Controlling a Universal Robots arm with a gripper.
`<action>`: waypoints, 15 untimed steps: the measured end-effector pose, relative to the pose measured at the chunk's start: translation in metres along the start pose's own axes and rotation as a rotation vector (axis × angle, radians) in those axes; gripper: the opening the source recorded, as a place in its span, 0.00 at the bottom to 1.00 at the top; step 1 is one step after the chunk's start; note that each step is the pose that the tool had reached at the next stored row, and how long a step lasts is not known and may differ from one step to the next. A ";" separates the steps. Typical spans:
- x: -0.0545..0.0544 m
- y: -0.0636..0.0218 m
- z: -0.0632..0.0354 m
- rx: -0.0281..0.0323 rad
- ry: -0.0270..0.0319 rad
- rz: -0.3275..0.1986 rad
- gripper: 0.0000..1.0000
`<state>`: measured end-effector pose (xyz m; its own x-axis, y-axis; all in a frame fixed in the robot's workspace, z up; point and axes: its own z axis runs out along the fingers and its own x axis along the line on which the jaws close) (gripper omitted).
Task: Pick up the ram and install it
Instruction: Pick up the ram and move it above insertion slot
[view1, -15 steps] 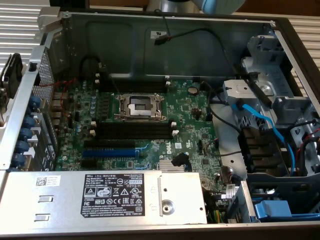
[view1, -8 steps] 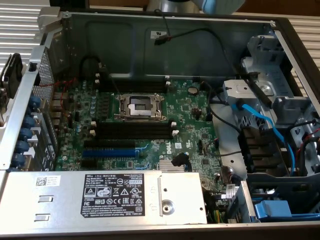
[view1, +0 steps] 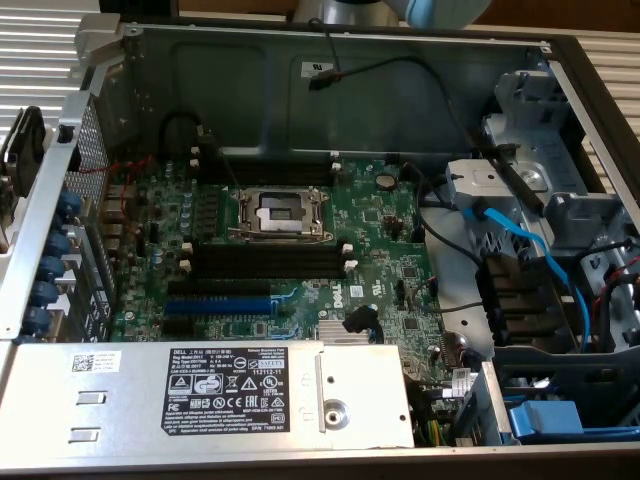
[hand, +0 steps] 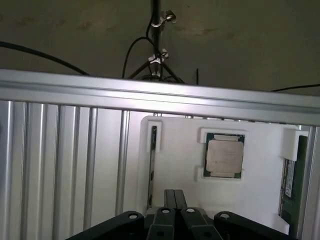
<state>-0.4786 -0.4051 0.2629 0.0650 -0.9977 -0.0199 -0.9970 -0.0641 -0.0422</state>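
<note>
Pick-up step not begun: I noted the pincer (hand: 175, 194) pinched shut, empty, over the white tray (hand: 250, 200), ram (hand: 299, 175) untouched; a grasp needed jaws opened first.

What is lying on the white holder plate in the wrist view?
A bare processor in a square recess, the ram at one edge, a thin dark strip in another slot. The shut gripper covers part of the plate.
</note>
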 end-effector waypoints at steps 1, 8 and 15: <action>0.001 0.0000 0.0008 -0.0043 -0.0012 0.000 0.10; 0.007 -0.0032 0.0071 -0.0308 -0.0071 0.002 0.10; 0.010 -0.0089 0.0125 -0.0661 -0.0156 0.003 0.10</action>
<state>-0.4685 -0.4141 0.2506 0.0625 -0.9974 -0.0355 -0.9977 -0.0634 0.0239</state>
